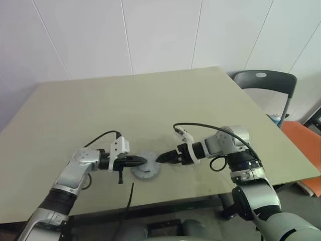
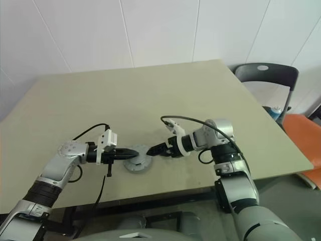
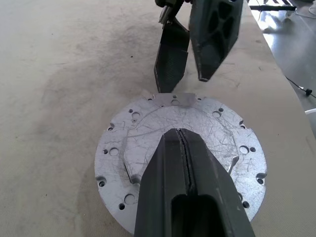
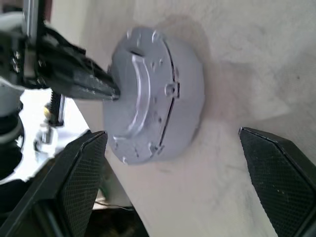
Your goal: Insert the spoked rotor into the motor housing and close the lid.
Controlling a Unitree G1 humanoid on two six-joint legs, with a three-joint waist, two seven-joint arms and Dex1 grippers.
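lid [image 3: 148,133] sits on the housing [image 4: 185,103] at the surface's [image 1: 150,100] near edge. your left pincer [image 1: 142,161], pinched shut, presses it flat; your right pincer [image 1: 161,158] waits wide beside it.

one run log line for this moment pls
stage: lid seated on motor housing | left gripper: shut, tip over lid | right gripper: open, beside housing, holding nothing | table: nothing else loose
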